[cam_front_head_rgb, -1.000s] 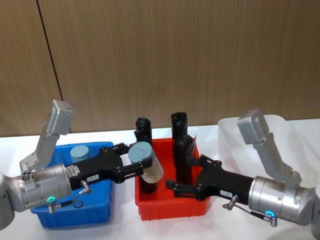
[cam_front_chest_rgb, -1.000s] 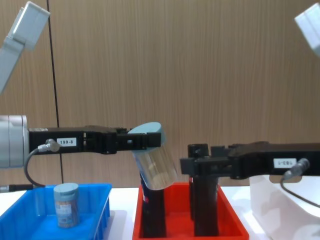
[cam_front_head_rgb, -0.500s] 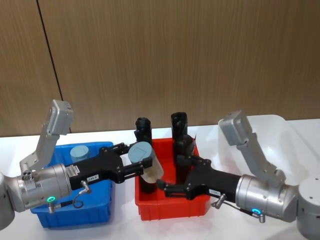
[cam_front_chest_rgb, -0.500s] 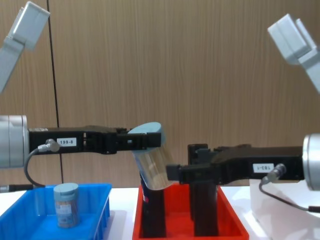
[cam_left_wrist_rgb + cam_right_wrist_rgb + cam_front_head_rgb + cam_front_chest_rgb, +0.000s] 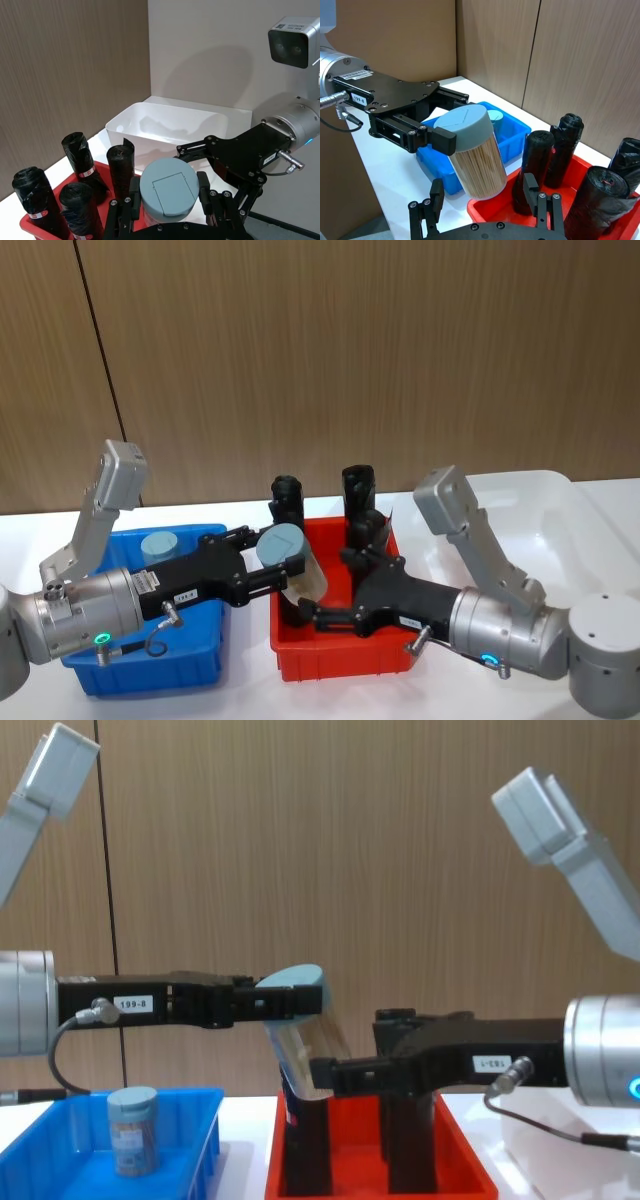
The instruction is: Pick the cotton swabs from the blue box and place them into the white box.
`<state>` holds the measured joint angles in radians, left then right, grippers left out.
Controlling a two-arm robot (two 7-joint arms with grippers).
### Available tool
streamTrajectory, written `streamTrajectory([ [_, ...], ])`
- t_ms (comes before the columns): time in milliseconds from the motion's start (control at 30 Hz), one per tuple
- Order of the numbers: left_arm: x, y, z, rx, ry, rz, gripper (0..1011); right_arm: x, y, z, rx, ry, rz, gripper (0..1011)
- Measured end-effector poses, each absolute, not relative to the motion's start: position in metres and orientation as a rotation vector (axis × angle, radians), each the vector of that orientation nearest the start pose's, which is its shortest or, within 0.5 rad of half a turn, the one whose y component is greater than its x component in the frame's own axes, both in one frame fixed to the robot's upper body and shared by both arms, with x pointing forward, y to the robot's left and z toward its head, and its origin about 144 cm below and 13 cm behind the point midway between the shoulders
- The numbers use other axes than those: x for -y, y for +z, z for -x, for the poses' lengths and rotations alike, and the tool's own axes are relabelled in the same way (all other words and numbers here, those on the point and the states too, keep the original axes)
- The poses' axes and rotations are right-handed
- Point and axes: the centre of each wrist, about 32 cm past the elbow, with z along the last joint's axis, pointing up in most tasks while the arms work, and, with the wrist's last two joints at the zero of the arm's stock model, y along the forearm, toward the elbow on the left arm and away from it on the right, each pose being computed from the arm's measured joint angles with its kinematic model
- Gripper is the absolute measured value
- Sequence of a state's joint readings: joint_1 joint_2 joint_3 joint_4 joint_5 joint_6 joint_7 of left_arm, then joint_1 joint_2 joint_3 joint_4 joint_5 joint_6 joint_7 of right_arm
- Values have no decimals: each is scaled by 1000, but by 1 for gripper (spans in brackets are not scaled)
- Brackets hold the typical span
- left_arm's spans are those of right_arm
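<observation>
A cotton swab tub (image 5: 306, 576) with a pale blue lid (image 5: 166, 186) hangs tilted above the left side of the red bin (image 5: 340, 660). My left gripper (image 5: 280, 550) is shut on its lid, also clear in the chest view (image 5: 290, 1000). From the right, my right gripper (image 5: 335, 588) stands open, its fingers (image 5: 436, 197) to either side of the tub's (image 5: 475, 160) lower end, apart from it. A second tub (image 5: 158, 545) stands upright in the blue box (image 5: 140, 665). The white box (image 5: 520, 505) sits at the far right behind the right arm.
Several tall black rolls (image 5: 358, 502) stand upright in the red bin, just under and beside the held tub. The blue box, red bin and white box sit side by side on a white table, with a wooden wall behind.
My right gripper has moved left across the red bin until its open fingers reach the tub's lower end. The left gripper and the tub have stayed still.
</observation>
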<state>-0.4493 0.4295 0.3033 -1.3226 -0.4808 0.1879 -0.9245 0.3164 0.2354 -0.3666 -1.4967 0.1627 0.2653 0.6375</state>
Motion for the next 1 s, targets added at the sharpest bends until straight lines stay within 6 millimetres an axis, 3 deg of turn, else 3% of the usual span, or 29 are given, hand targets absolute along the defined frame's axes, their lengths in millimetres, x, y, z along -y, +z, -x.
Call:
streamTrajectory([
  [1000,-299,1226,-569,-77,488,-67,678,165,1205,-538,38,-597,215,1002],
])
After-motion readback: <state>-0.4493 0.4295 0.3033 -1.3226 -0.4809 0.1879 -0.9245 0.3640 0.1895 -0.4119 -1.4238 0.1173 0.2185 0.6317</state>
